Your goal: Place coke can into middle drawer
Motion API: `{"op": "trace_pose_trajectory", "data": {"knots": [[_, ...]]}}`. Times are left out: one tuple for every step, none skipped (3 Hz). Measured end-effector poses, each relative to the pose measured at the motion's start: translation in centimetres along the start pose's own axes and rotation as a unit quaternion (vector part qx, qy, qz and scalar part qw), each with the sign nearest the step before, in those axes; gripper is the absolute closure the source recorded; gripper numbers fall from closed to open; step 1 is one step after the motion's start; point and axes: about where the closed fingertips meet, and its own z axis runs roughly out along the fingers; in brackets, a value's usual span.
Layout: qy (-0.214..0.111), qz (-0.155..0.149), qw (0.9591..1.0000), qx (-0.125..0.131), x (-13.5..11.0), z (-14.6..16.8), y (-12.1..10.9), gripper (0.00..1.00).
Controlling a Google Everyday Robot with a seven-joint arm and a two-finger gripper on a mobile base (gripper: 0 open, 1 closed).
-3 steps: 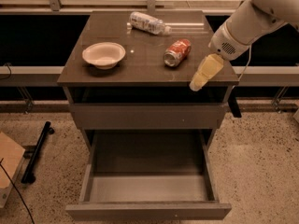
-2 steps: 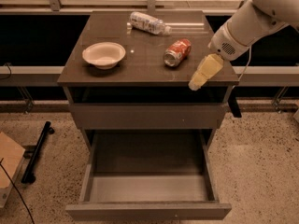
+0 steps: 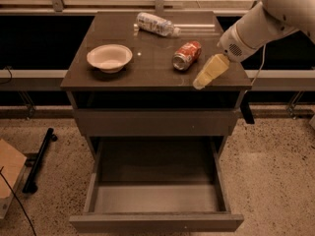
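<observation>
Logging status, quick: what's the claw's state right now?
Claw: cannot be told; it sits over the cabinet top, front right corner, just right of the coke can.

White rounded robot arm (image 3: 275, 14) enters from upper right, angled down-left. Wrist (image 3: 236, 48) w/ small vent grille carries pale yellow tapered gripper (image 3: 202, 80), tilted down-left, tip lowest, approx. right-centre of view.
</observation>
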Motion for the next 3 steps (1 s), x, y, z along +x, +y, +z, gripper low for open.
{"op": "trace_pose_trajectory", "data": {"knots": [[-0.014, 0.004, 0.9999, 0.009, -0.8, 1.0, -0.9, 0.0], [-0.028, 0.004, 0.9993, 0.023, -1.8, 2.5, -1.9, 0.0], [-0.042, 0.003, 0.9986, 0.033, -3.0, 4.0, -3.1, 0.0]]}}
